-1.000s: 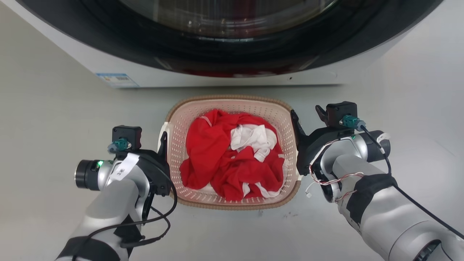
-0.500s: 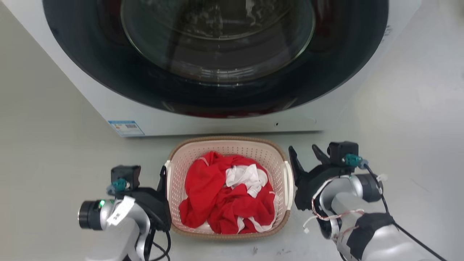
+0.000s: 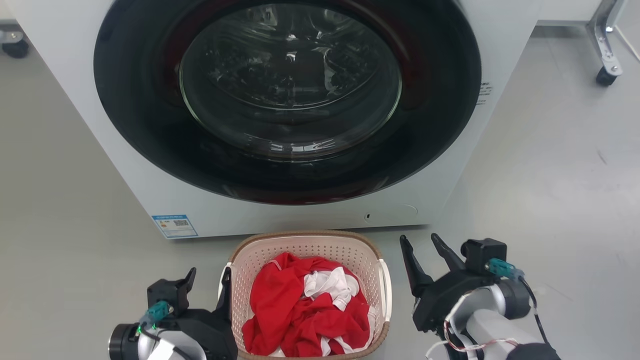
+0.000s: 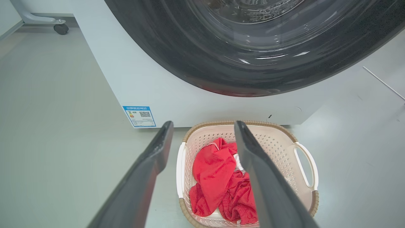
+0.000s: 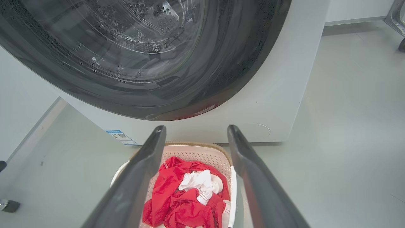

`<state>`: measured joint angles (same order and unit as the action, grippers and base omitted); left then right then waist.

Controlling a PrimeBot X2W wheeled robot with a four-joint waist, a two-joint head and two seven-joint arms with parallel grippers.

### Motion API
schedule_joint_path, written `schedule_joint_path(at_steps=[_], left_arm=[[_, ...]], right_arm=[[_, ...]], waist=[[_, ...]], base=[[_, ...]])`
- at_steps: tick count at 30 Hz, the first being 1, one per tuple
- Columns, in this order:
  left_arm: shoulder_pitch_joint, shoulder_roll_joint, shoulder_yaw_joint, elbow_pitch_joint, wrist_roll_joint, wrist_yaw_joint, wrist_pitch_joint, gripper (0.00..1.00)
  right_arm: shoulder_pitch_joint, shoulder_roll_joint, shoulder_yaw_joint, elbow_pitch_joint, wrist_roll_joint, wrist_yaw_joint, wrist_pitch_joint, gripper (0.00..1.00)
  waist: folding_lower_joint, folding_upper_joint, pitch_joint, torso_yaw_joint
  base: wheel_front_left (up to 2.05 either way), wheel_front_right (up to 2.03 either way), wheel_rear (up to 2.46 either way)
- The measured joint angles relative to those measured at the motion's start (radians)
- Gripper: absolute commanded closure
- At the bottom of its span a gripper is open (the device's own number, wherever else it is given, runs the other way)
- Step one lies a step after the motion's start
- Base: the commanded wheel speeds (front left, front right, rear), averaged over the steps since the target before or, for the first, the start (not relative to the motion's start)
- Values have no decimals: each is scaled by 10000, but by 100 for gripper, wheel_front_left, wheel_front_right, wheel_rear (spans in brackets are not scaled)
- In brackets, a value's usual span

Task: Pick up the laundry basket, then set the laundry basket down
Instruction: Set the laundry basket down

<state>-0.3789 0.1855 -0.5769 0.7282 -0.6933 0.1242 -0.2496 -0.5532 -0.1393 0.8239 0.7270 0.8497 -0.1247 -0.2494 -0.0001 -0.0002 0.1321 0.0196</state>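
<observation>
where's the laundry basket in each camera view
Head view: laundry basket at bottom centre, just before the washing machine.
Left wrist view: laundry basket lower centre to right, partly behind one jaw.
Right wrist view: laundry basket at bottom centre, between the jaws.
Shared landmark: the blue label low on the washing machine's front.

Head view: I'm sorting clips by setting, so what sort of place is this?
Probably a laundry corner in a lab or test space: a front-loading washing machine, a laundry basket of red and white clothes on the bare grey floor, and a castered metal frame leg behind.
</observation>
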Motion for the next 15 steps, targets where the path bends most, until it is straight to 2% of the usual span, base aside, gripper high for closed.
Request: schedule_joint_path(at_steps=[5,15], left_arm=[[856,4,512,-1080,387,2,0,0],[2358,-140,1983,-2679,1546,2,-2,0]], right_arm=[[876,-224,-966,-744,-665,-29,2,0],[2380,-267,-2592,-2362,-2182,-29,0,0]], waist=[[0,1,-257,-104],[0,1,-453,-195]], base=[[0,0,0],[0,0,0]])
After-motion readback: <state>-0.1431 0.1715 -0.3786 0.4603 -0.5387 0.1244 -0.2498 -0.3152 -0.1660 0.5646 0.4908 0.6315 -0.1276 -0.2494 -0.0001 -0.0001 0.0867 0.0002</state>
